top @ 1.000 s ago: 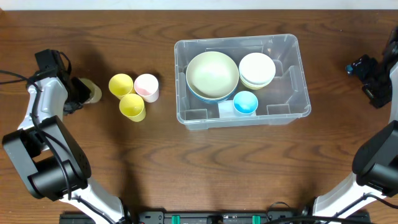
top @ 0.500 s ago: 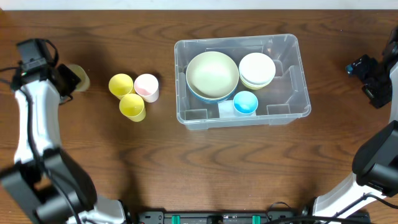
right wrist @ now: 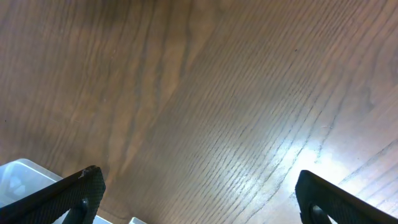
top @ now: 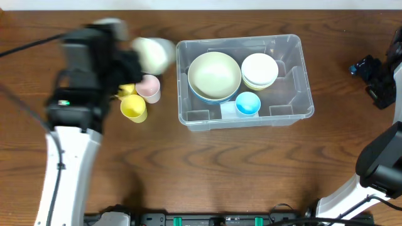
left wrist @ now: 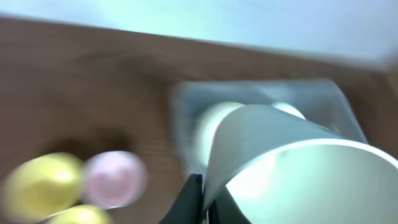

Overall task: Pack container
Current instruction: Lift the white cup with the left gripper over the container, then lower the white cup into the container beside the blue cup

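Note:
The clear plastic container (top: 295,107) stands right of centre. It holds a large pale green bowl (top: 214,75), a stack of white bowls (top: 259,69) and a small blue cup (top: 247,103). My left gripper (top: 129,59) is raised just left of the container's left wall, blurred, and shut on the rim of a pale green cup (top: 154,53). In the left wrist view the cup (left wrist: 298,168) fills the right side, pinched between the fingers (left wrist: 204,202), with the container (left wrist: 186,106) beyond. My right gripper (right wrist: 199,199) is open and empty over bare wood at the far right.
Two yellow cups (top: 133,107) and a pink cup (top: 149,88) stand together left of the container, partly under my left arm. They also show in the left wrist view, the pink cup (left wrist: 112,179) beside a yellow cup (left wrist: 43,183). The right arm (top: 380,81) sits at the right edge.
My left arm has swung from the far left edge up and rightward, carrying the pale green cup to just left of the container. The right arm has not moved.

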Available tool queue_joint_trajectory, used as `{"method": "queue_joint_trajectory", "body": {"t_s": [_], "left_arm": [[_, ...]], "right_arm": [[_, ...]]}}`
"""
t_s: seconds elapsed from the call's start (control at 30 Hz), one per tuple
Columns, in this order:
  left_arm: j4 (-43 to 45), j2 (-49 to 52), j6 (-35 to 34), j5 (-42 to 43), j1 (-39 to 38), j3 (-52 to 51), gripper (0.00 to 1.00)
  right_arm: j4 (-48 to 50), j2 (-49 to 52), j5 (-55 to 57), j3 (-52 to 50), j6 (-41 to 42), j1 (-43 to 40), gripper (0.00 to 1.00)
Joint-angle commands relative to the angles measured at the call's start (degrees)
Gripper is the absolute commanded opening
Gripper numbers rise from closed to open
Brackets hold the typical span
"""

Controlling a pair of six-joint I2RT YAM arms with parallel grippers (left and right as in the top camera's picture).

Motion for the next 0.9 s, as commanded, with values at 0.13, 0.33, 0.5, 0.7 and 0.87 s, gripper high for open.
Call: {"method": "queue_joint_trajectory", "body": {"t_s": [0.13, 0.33, 0.5, 0.7, 0.87], "left_arm": [[2.2, 5.7, 5.6, -2.5, -17.4, 0.9, 0.06], [5.0, 11.1, 5.6, -4.0, -23.1, 0.9, 0.06], [5.3, 14.6, 5.6, -4.0, -25.0, 0.9, 0.06], [6.4, 18.1, 5.6, -4.0, -25.8, 0.9, 0.06], [7.6, 21.0, 5.6, -4.0, -25.8, 0.9, 0.06]], "right_arm": [[0.0, -0.5, 0.2, -0.2, 0.8, -0.5, 0.99], [0.0, -0.5, 0.2, -0.2, 0.8, -0.5, 0.99], [0.0, -0.5, 0.2, -0.2, 0.8, -0.5, 0.99], [0.0, -0.5, 0.2, -0.2, 0.8, -0.5, 0.99], [0.0, -0.5, 0.2, -0.2, 0.8, -0.5, 0.99]]}}
